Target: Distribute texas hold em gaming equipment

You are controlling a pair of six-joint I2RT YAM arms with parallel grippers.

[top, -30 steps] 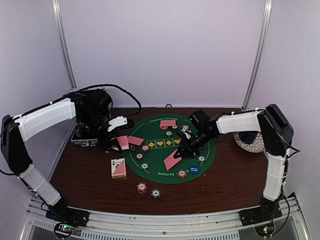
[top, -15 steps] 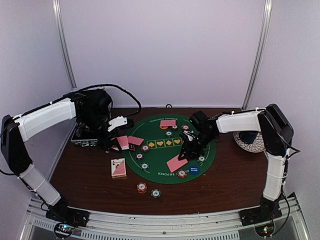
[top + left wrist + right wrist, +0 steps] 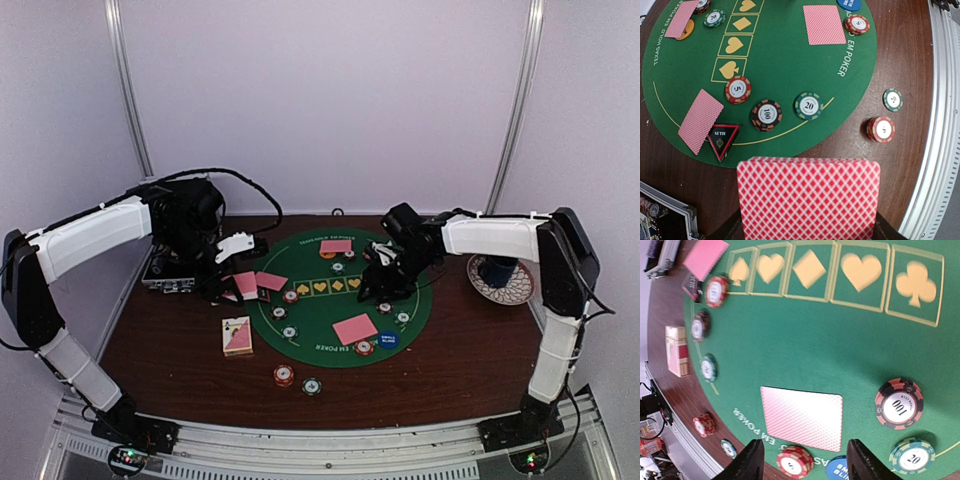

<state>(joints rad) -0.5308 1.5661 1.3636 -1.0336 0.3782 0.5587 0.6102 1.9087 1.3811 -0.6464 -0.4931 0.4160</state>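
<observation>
The right end effector [image 3: 807,462] is hovering, fingers spread and empty, over a pink-backed card [image 3: 802,417] lying face down on the green mat [image 3: 805,340], while the left end effector [image 3: 807,236] is gripping the deck [image 3: 807,197] above the tabletop [image 3: 900,60] at the mat's left edge; dealing seems under way, and the next move likely calls for taking another card from that deck.

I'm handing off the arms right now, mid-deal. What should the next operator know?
Left gripper: shut on the deck, beside the green mat.
Right gripper: open, clear of the near card, which lies flat on the mat.
Done: left card and far card also dealt; chips ring the mat.
Left: probably more dealing; red chip and green chip sit off the mat.
</observation>
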